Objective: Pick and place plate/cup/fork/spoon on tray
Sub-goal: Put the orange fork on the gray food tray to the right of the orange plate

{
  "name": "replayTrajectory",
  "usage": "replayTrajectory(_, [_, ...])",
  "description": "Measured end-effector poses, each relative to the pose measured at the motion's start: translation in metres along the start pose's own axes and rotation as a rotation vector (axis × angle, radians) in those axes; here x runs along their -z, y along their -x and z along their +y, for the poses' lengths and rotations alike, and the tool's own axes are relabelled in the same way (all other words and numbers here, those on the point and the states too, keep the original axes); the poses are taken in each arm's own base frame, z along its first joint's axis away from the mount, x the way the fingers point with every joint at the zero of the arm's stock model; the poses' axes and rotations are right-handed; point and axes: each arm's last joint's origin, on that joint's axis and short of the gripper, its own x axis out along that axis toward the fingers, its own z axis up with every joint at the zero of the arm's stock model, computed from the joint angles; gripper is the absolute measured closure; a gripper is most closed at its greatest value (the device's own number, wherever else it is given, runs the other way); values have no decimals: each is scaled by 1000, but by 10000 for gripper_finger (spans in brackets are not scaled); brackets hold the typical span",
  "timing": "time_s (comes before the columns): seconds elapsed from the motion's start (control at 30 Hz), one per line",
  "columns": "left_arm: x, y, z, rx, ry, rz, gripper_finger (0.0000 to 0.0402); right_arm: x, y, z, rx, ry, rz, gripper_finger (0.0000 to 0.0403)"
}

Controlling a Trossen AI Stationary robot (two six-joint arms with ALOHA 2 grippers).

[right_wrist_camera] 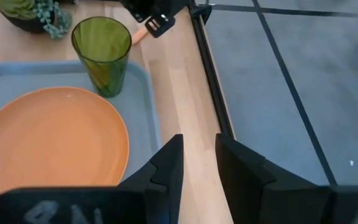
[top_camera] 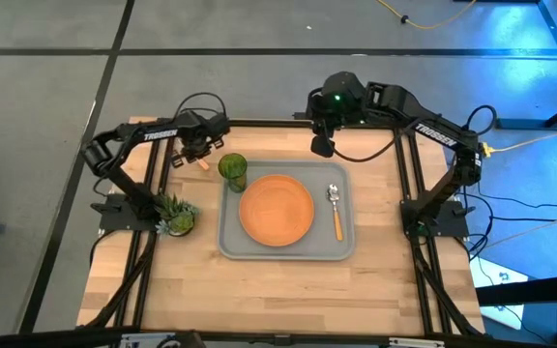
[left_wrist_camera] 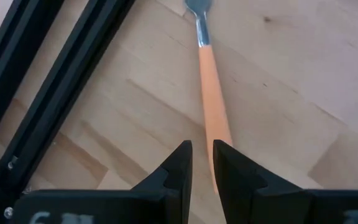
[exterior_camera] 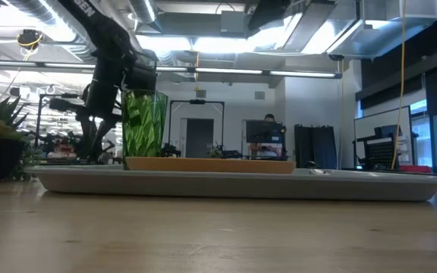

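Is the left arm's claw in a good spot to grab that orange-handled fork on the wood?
Probably yes. The left gripper hangs right over the fork, which lies on the bare table outside the tray. Its fingers are above the handle's end, slightly apart, with nothing in the way.

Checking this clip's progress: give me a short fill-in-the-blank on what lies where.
1. The plate lies on the ____.
2. Right of the plate lies the ____.
3. The fork lies on the bare ____, off the tray.
4. The pincer nearest the fork belongs to the ____ arm.

Missing words: tray; spoon; table; left
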Motion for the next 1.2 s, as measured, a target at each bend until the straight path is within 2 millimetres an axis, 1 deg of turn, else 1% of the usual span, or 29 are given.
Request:
replayTrajectory(0.13, [-8, -3, 0, -3, 32, -19, 344, 1, 0, 0, 0, 0, 7, 304])
replayTrajectory(0.37, [-28, -9, -3, 43, 120, -30, 344, 1, 0, 0, -1, 0, 7, 304])
replayTrajectory(0.5, [-38, -12, 0, 30, 113, -31, 344, 1, 0, 0, 0, -5, 7, 304])
replayTrajectory(0.7, [-49, -16, 3, 22, 161, -31, 344, 1, 0, 0, -2, -5, 12, 304])
replayTrajectory(0.93, [-55, -17, 2, 47, 184, -48, 344, 1, 0, 0, -2, -6, 12, 304])
replayTrajectory(1.07, [-56, -17, 2, 41, 183, -69, 344, 1, 0, 0, -2, -6, 12, 304])
replayTrajectory(1.2, [-52, -22, 5, 21, 172, -70, 344, 1, 0, 0, -2, -7, 13, 304])
